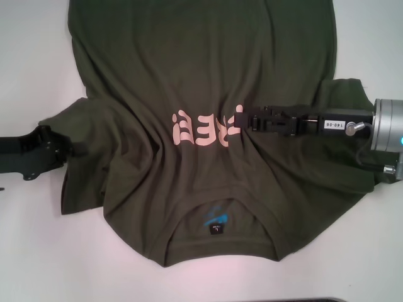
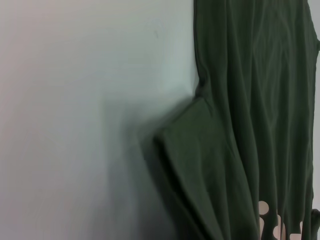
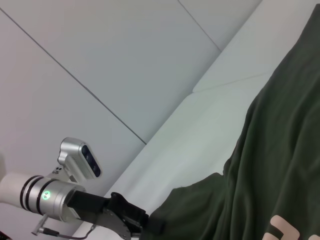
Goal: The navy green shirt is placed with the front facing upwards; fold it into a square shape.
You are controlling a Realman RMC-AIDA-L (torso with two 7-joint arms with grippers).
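**Visitor:** Nearest your head camera, what lies there?

**Robot:** Collar first. From my head view the navy green shirt [image 1: 189,82] lies face up on the white bench [image 1: 38,38], its neck and black label toward me and its hem running off the far edge of the picture. My right pincer [image 1: 242,119] reaches in from the side and sits over the pink lettering [image 1: 204,126] at mid-chest, well above the cloth, which puckers beneath it. My left pincer [image 1: 66,150] is at the sleeve on its own side, where the fabric bunches.

**Visitor:** Clenched or released?

**Robot:** I cannot tell for either one. The fingertips merge with the dark cloth.

**Visitor:** And the left wrist view?

**Robot:** It shows the shirt's side edge [image 2: 250,120] with long wrinkles, a sleeve [image 2: 192,165] lifted in a soft fold, and bare bench [image 2: 75,100] beside it. My own fingers do not show there.

**Visitor:** The right wrist view?

**Robot:** Cloth [image 3: 280,165] in front, a corner of the lettering [image 3: 285,231], and farther off my left pincer [image 3: 150,225] meeting the sleeve edge.

**Visitor:** How far along are you?

**Robot:** Early, I judge. The body is spread full width, with no clean fold laid. Both sides and the length are yet to be folded into a square.
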